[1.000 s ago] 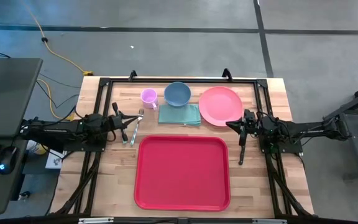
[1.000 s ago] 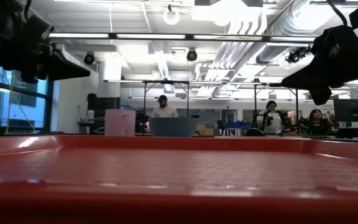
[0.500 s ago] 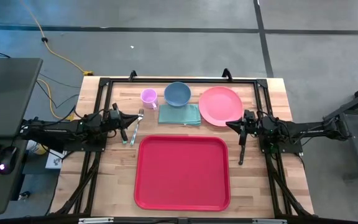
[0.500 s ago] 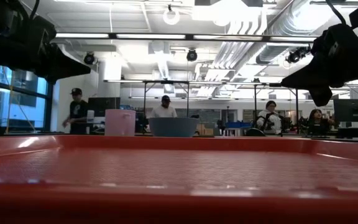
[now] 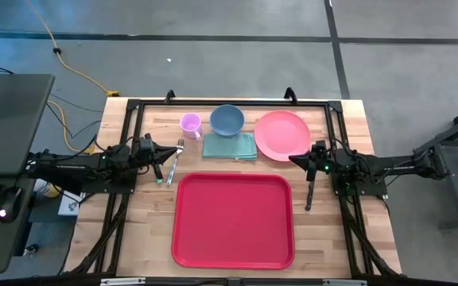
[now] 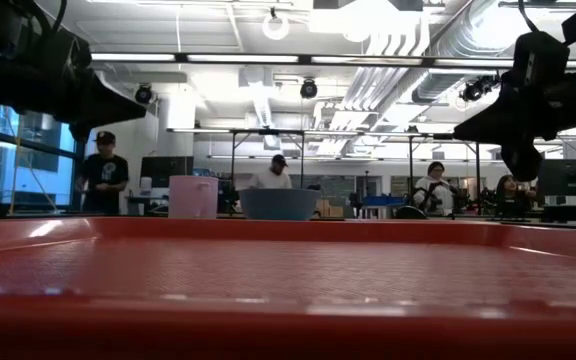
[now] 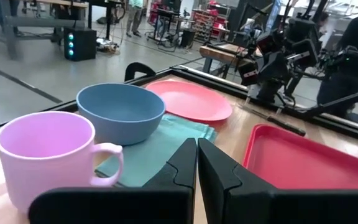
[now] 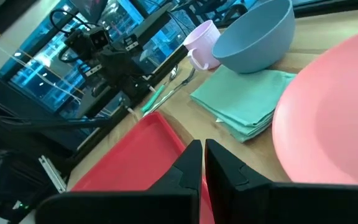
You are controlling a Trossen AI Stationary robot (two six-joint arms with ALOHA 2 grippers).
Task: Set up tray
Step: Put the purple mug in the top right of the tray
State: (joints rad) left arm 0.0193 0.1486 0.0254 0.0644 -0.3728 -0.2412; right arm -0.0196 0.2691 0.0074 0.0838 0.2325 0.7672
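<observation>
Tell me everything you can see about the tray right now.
The tray is a large red rectangle with rounded corners and a raised rim, plastic by its look, with a finely textured floor in the low view. It lies flat on the wooden table, in the middle of the near half, a short way in front of the green napkin. Nothing lies in it and neither gripper touches it.

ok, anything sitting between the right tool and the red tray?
Nothing visible. The right tool hovers just off the tray's far right corner, by the pink plate, with bare table between. A dark utensil lies off the tray's right edge, outside that path. The tray itself holds nothing.
</observation>
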